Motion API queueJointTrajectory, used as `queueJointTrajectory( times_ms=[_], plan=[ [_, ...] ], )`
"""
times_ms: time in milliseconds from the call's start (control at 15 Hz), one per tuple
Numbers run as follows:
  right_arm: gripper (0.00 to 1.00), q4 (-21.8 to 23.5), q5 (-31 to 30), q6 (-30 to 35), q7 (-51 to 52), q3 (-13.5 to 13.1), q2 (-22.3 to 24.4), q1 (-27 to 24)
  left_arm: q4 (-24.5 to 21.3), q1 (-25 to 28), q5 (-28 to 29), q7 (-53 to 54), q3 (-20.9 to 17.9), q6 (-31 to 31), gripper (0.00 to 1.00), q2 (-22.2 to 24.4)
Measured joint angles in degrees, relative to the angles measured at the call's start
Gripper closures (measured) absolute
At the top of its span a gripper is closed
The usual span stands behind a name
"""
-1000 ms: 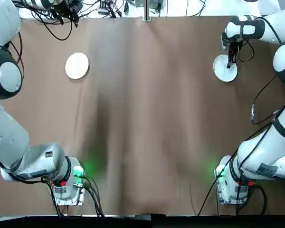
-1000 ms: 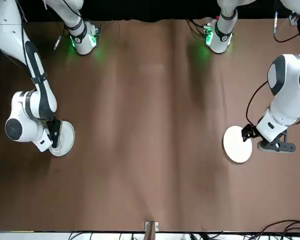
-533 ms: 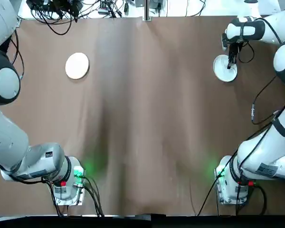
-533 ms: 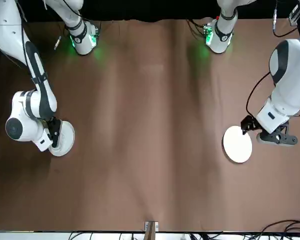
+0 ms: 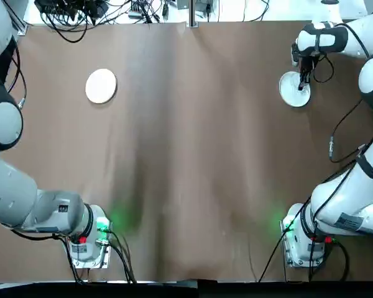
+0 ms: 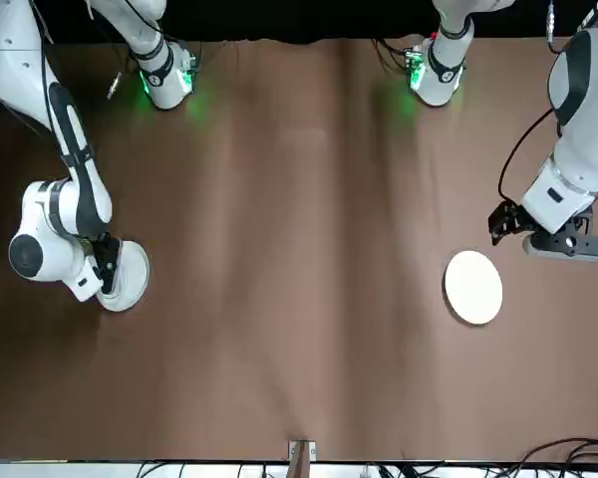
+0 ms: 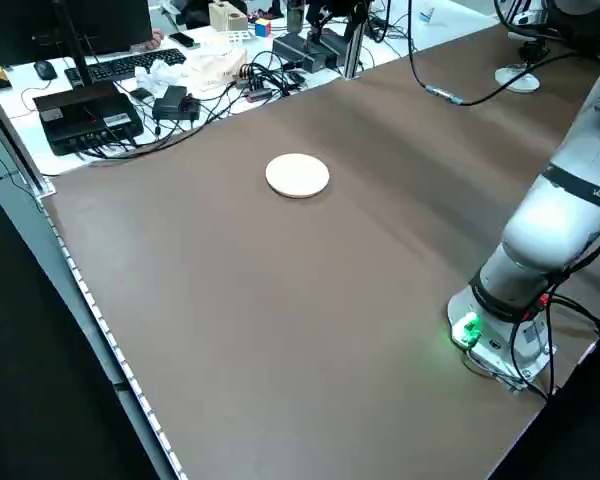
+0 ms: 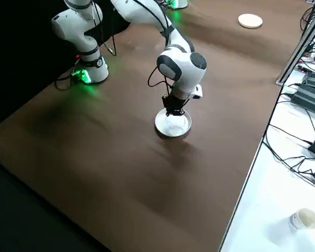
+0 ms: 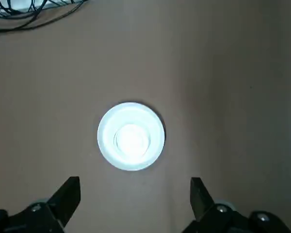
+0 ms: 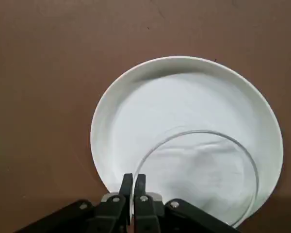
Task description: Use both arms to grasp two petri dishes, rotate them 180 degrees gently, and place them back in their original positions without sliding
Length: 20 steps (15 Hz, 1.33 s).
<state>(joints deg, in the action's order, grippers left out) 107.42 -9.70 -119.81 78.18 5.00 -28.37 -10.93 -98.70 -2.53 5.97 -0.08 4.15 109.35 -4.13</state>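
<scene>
Since the earlier frame, left gripper [image 9: 136, 180] moves up and off its plate; right side looks unchanged. Brown surface [image 5: 193, 155] under everything. Right arm [image 5: 360, 180] reaches over the 2 o'clock side of the top view; left arm [image 5: 50, 211] extends past the 10 o'clock side. Left plate [image 5: 101, 85] lies flat at 10 o'clock, right plate [image 10: 184, 97] flat at 2 o'clock, both white, well apart, probably marking the original positions. Clear right dish [image 10: 257, 184] is inside the right plate, off-centre. Left dish [image 9: 131, 140] shows faintly as an inner ring in the left plate, glare hides the detail.

Right gripper [image 10: 134, 177] comes in from 1 o'clock of its plate in the top view, jaws nearly together, pinching the right dish's thin wall. Edge grip likely, so the wrist can turn the dish; can't tell if it is lifted. Left jaws spread wide, nothing between them; gripper at 11 o'clock of the left plate in the top view, apart from it, dish ahead of the jaws. Probably backing clear after release, right side still to finish. Risk: right dish slides or tips if let go too early.
</scene>
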Motion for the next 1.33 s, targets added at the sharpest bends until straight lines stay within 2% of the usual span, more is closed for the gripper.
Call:
queueJointTrajectory(
  times_ms=[67, 200, 533, 733, 1000, 1133, 1200, 1333],
  plan=[
    [0.89, 0.1, 0.0, -0.1, 0.0, 0.0, 0.0, 0.0, -0.5, -2.2, -0.3, 1.0, -2.7, -0.7, 0.00, 0.9],
    [0.70, 0.3, 0.0, -0.5, 0.0, 0.0, 0.0, 0.0, -1.0, -3.5, -0.8, 3.6, -5.0, -1.7, 0.00, 2.7],
    [0.24, 0.4, 0.0, -0.8, 0.0, 0.1, -0.2, 0.0, -1.1, -3.4, -1.7, 5.1, -5.4, -5.8, 0.00, 7.8],
    [0.00, -2.5, 0.1, 2.7, 0.0, 0.4, 0.1, 0.1, -1.2, -0.8, -1.7, 5.7, -3.5, -6.2, 0.00, 8.7],
    [0.00, -12.7, 4.5, 13.9, -0.9, 0.5, 1.4, 0.1, -1.3, 1.3, -1.8, 5.7, -1.4, -6.2, 0.00, 8.7],
    [0.00, -18.1, 5.7, 18.8, -5.0, 0.6, 1.8, 0.1, -1.1, 1.3, -1.8, 5.7, -1.3, -6.2, 0.00, 8.7],
    [0.00, -22.8, 6.8, 22.6, -10.3, 0.6, 2.1, 0.1, -0.3, 1.3, -2.2, 5.7, -1.3, -6.5, 0.00, 8.7],
    [0.00, -26.4, 8.6, 25.1, -15.9, 0.6, 2.1, 0.1, 1.5, 1.4, -2.9, 5.7, -1.3, -8.7, 0.00, 8.8]
  ],
)
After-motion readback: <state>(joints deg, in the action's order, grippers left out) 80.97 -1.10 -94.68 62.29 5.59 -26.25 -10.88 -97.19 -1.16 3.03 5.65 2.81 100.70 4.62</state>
